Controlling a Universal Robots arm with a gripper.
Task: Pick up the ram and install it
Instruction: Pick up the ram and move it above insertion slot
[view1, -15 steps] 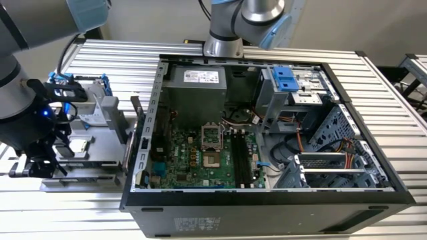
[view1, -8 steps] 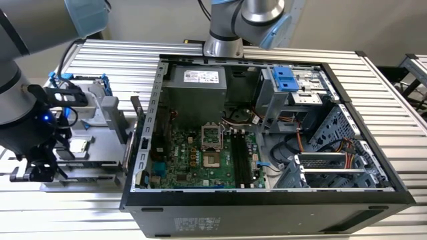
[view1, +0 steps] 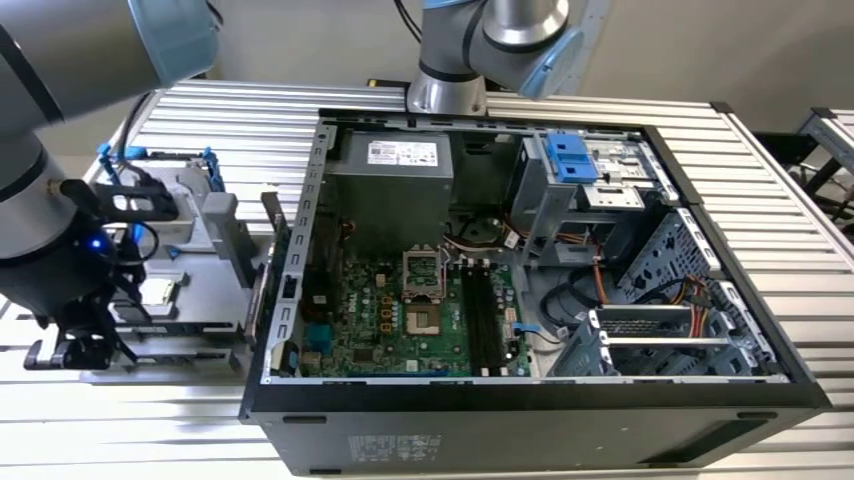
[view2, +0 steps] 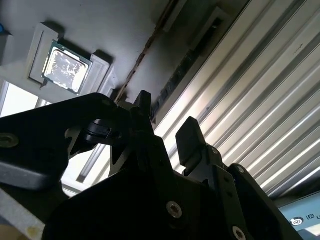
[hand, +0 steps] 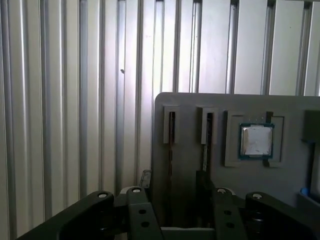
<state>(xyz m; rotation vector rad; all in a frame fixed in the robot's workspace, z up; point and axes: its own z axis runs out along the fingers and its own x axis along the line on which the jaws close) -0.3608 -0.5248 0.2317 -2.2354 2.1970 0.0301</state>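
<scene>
The ram (hand: 170, 150) stands on edge in the slot nearest the edge of a grey parts tray (hand: 190, 105); in the second wrist view the ram (view2: 182, 70) is a dark stick running toward my fingers. A second thin stick (hand: 207, 145) stands in the neighbouring slot. My gripper (hand: 172, 186) is open and straddles the outer ram, one finger on each side and not closed on it. In the second wrist view the gripper (view2: 167, 125) shows ribbed table between its fingers. In the exterior view the gripper (view1: 80, 345) hangs low over the tray (view1: 200, 275) at that view's left.
A small square silver chip (hand: 256, 140) lies in a tray recess beside the slots. The open computer case (view1: 534, 400) fills the middle, its long black slots (view1: 483, 320) on the green motherboard. A blue-framed drive (view1: 140, 195) sits on the tray. Ribbed metal table (hand: 60, 100) surrounds everything.
</scene>
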